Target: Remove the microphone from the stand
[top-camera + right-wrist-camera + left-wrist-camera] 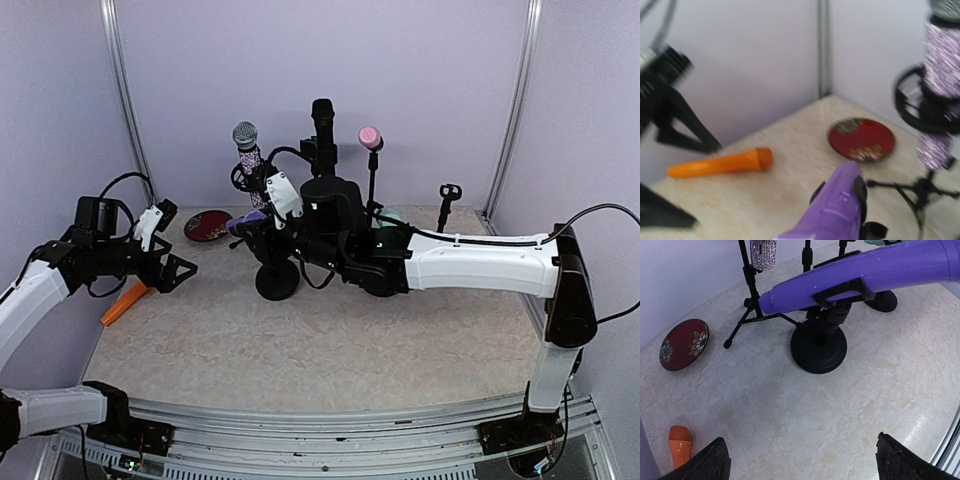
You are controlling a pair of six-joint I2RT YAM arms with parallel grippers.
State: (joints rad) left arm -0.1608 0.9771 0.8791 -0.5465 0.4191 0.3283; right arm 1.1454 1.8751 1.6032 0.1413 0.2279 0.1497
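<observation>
The purple microphone [246,222] lies level in the black clip [840,292] of a stand with a round black base [277,281]. It also shows in the left wrist view [860,275] and in the blurred right wrist view [840,210]. My right gripper [274,224] reaches in from the right and is shut on the microphone's body; its fingers are hidden in its own wrist view. My left gripper [180,272] is open and empty, high over the table to the left of the stand, and it shows in the left wrist view [802,460].
An orange microphone [125,303] lies at the left edge. A red flowered plate [207,225] sits at the back left. A glitter microphone [247,150] on a tripod, a black microphone [322,120], a pink one [370,137] and a small empty stand [447,200] stand behind.
</observation>
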